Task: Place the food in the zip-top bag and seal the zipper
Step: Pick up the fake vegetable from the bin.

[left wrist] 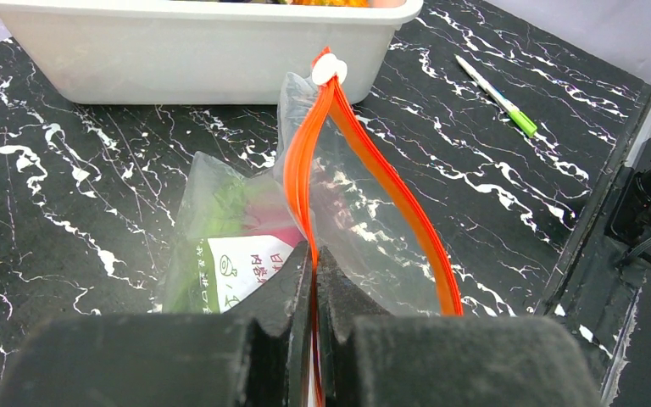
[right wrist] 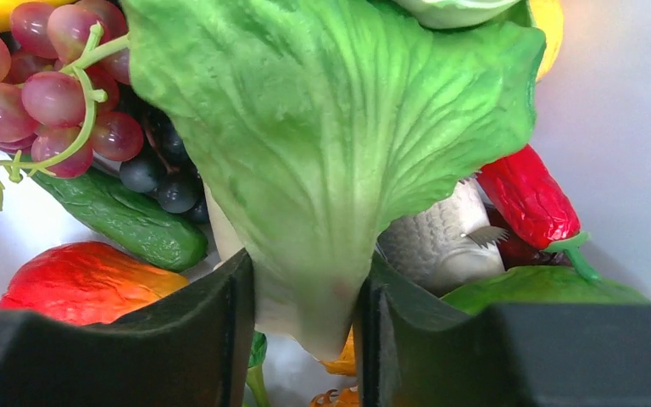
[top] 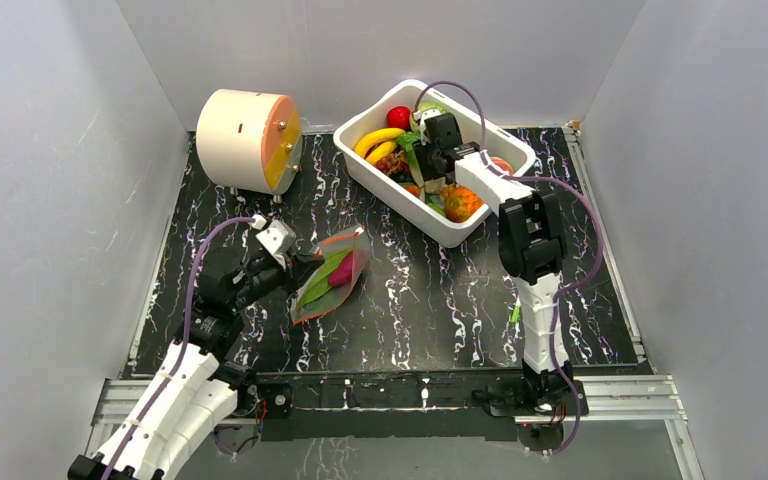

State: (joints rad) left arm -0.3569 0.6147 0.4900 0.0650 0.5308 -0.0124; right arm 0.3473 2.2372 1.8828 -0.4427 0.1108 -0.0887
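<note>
Zip-top bag (top: 328, 285) is held up over the black marbled table (top: 440, 290), left of centre, mouth gaping, with what look like a green leaf (top: 315, 290) and a pink piece (top: 341, 270) inside. The left gripper (left wrist: 314, 254) is clamped tight on the zipper (left wrist: 373, 170). In the white tub (top: 400, 200), the right gripper (right wrist: 305, 288) pinches a lettuce leaf (right wrist: 331, 127) by its stem, beside the grapes (right wrist: 51, 93) and the cucumber (right wrist: 119, 216).

Enclosure: plain pale grey walls (top: 40, 200) on three sides | Surface: black, white-veined marble-look tabletop (top: 410, 300) | Near edge: metal rail (top: 630, 395) | Light: even
</note>
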